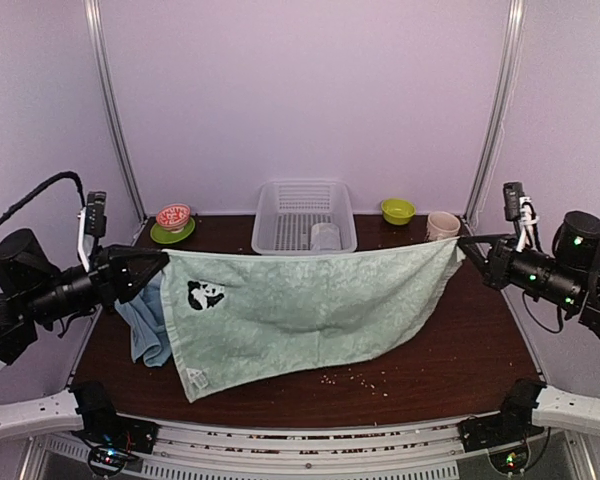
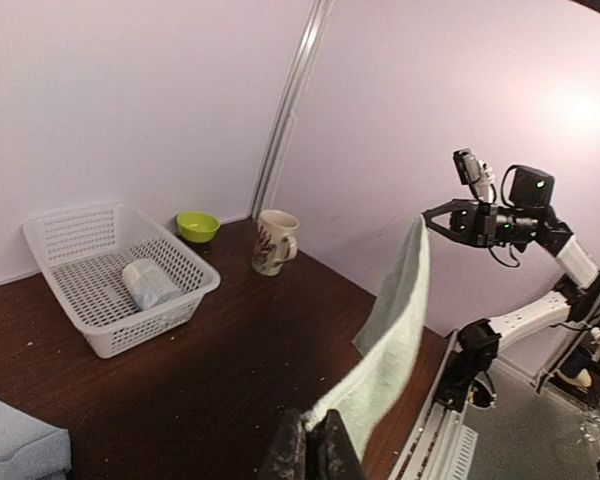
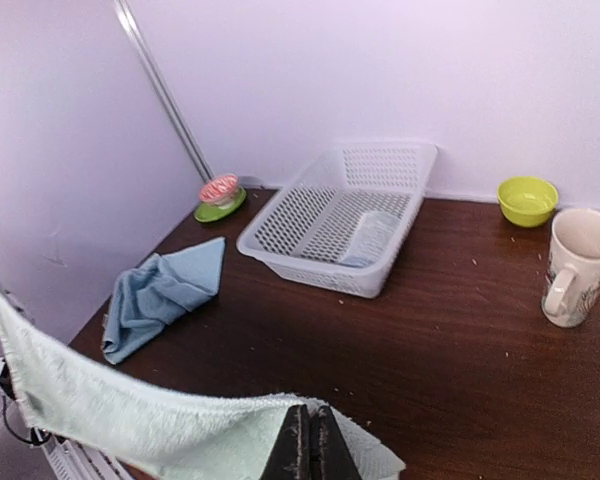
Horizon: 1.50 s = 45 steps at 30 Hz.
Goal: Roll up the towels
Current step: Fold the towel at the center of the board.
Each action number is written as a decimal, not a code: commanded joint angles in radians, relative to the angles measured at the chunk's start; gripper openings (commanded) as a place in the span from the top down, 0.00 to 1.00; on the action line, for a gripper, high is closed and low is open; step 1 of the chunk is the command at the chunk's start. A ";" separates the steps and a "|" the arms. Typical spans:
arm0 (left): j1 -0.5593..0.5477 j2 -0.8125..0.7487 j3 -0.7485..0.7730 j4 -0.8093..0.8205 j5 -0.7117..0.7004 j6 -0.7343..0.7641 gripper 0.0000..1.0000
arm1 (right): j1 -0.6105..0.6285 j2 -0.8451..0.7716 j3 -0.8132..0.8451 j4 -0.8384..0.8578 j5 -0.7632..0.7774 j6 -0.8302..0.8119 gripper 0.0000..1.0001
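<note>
The pale green towel (image 1: 300,315) with a panda patch (image 1: 206,295) hangs stretched between both grippers above the table, its lower edge sagging to the front. My left gripper (image 1: 158,262) is shut on its left top corner (image 2: 332,412). My right gripper (image 1: 462,243) is shut on its right top corner (image 3: 280,425). The light blue towel (image 1: 148,325) lies crumpled on the table at the left, partly behind the green one; it also shows in the right wrist view (image 3: 160,295). A small greyish-white towel (image 1: 324,236) lies rolled inside the white basket (image 1: 270,240).
At the back stand a pink bowl on a green saucer (image 1: 173,222), a lime bowl (image 1: 397,210) and a mug (image 1: 442,225). Crumbs (image 1: 360,378) dot the dark table near the front. Metal frame posts stand at the back corners.
</note>
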 commanded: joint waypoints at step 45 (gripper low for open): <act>0.229 0.711 -0.305 0.390 -0.189 -0.077 1.00 | -0.078 0.649 -0.263 0.292 0.131 0.164 1.00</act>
